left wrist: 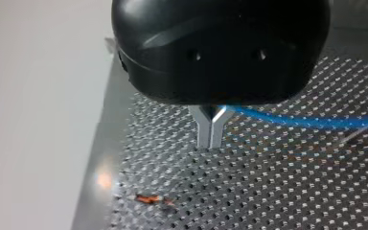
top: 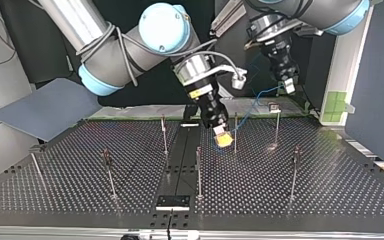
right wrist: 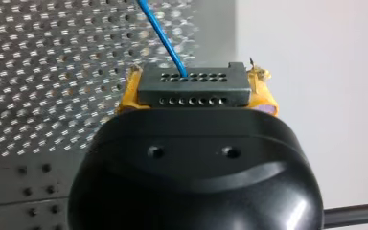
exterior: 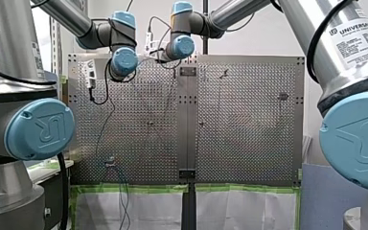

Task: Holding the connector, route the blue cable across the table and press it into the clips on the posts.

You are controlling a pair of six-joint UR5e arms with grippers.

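My right gripper (right wrist: pixel 196 82) is shut, its yellow pads clamped on the sides of a dark connector (right wrist: pixel 194 93). The blue cable (right wrist: pixel 160 33) leaves the connector's holed face. In the top view my right gripper (top: pixel 223 136) hangs low over the table beside a thin post (top: pixel 235 131). From there the blue cable (top: pixel 254 100) rises towards my left gripper (top: pixel 289 88), which is higher and further back. In the left wrist view, my left gripper (left wrist: pixel 211 141) has its metal fingers pressed together. The blue cable (left wrist: pixel 306 120) comes out from between them near their base.
Several thin clip posts stand on the perforated table (top: pixel 330 190), among them one (top: pixel 277 125) near my left gripper and one (top: pixel 199 172) by the centre strip. A small orange piece (left wrist: pixel 148 198) lies near the table's edge. A grey board (top: pixel 45 107) leans at the top view's left.
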